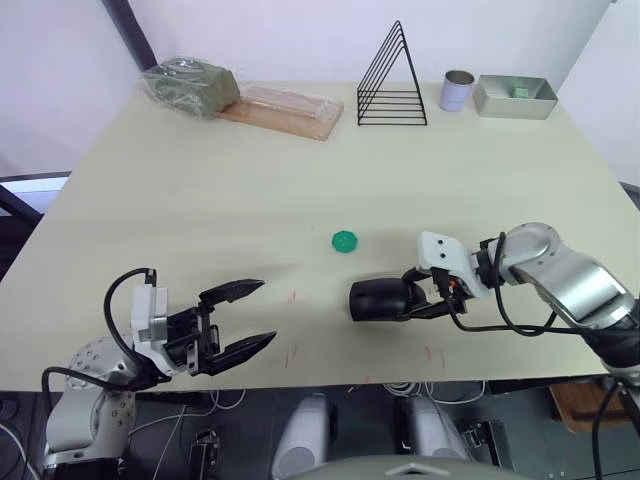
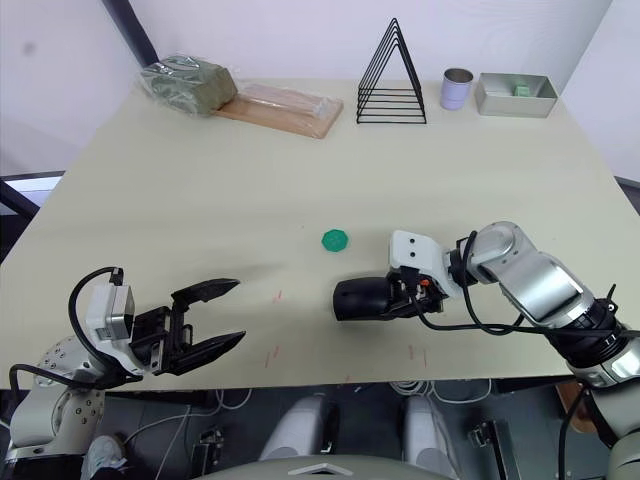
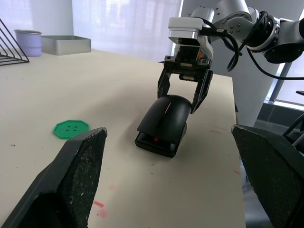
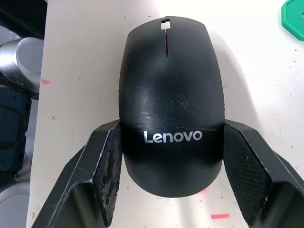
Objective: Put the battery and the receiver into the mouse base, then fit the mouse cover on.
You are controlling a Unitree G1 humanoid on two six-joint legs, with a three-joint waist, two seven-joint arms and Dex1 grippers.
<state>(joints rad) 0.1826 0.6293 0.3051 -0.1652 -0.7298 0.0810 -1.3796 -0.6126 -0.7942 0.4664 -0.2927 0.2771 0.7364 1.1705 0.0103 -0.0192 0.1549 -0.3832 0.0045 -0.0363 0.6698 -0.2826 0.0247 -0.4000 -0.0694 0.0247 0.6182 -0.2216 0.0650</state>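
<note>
A pale, cream-coloured table (image 1: 300, 190) runs out ahead of me to a white wall, and I place everything from the green scalloped disc (image 1: 345, 240) near its middle. The mouse cover (image 1: 378, 299) lies just on my side of that disc and a little to my right, already sitting on the mouse base (image 3: 154, 144), whose dark front edge with a red glint peeks out beneath it. I see neither battery nor receiver.

My right gripper (image 1: 424, 297) straddles the rear of the shell, a finger at each flank by the pale logo; whether the pads (image 4: 108, 168) press or merely touch the plastic, I cannot tell. My left gripper (image 1: 243, 318) hangs well away from the disc on the near-left side, jaws spread wide and empty.

I judge the shell light, rigid and glossy, so it may slip under a sideways pinch. The flanks near the widest rear part look the surest hold, with gentle downward pressure to seat it.
</note>
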